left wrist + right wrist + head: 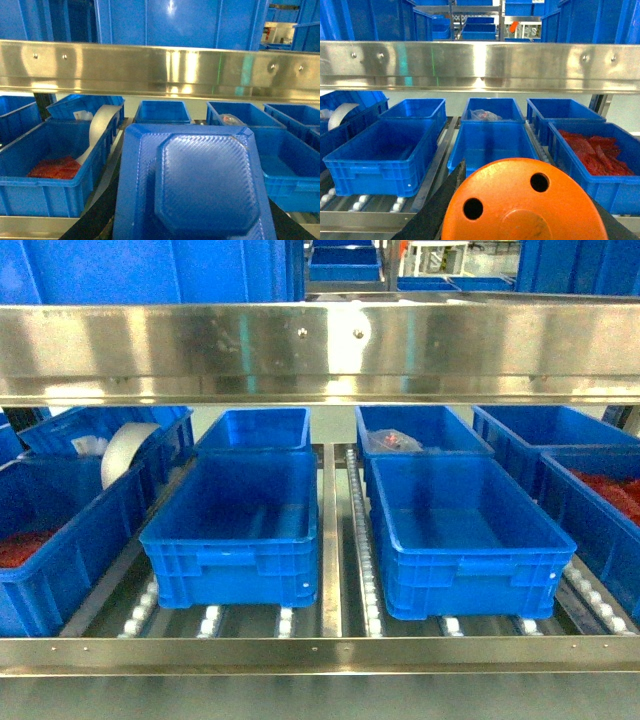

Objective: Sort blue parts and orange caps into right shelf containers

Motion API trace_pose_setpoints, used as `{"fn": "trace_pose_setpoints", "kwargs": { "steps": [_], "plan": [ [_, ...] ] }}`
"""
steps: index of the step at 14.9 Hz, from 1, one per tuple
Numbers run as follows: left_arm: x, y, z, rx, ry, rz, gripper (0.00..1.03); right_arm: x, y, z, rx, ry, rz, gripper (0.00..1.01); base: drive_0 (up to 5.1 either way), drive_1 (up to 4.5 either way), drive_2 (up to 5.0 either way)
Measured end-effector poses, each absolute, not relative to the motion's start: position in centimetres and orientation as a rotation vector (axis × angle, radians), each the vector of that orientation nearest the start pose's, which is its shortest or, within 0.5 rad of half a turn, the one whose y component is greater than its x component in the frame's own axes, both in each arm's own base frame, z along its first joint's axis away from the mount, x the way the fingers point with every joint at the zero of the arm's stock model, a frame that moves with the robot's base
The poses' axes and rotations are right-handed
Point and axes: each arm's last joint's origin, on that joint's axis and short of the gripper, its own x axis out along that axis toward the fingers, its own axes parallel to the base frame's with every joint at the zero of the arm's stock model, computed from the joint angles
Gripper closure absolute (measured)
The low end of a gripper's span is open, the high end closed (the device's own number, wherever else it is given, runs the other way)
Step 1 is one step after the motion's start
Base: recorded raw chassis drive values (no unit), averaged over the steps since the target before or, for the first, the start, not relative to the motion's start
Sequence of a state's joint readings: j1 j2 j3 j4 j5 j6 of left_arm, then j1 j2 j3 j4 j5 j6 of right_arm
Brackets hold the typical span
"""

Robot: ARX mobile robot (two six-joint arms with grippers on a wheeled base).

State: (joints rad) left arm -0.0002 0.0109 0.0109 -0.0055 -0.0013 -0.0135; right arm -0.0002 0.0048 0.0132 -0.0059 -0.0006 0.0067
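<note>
A blue part (200, 185), a flat tray-like piece with a raised octagonal middle, fills the lower left wrist view. My left gripper (192, 225) is shut on it, with black fingers (100, 215) showing at its sides. In the right wrist view an orange cap (520, 205) with two round holes is held in my shut right gripper (525, 225), a black finger (437, 200) beside it. Two empty bright blue crates (235, 565) (470, 580) stand at the shelf front, ahead of both grippers. Neither gripper shows in the head view.
A steel beam (320, 350) crosses above the crates, with a steel front rail (320, 652) below. Side crates hold red pieces (610, 495) (20, 545). A white roll (125, 450) leans at the left. A bagged item (395, 442) lies in a rear crate. Rollers (365, 550) run under the crates.
</note>
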Motion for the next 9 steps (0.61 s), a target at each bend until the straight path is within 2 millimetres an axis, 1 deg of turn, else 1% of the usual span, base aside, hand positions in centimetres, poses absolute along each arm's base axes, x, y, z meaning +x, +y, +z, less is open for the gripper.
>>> {"fn": "trace_pose_setpoints", "kwargs": {
  "steps": [9],
  "plan": [
    [9.77, 0.00, 16.57, -0.010, 0.007, 0.001, 0.60, 9.72, 0.00, 16.70, 0.006, -0.002, 0.000, 0.57, 0.0, 0.00, 0.0]
  ]
}}
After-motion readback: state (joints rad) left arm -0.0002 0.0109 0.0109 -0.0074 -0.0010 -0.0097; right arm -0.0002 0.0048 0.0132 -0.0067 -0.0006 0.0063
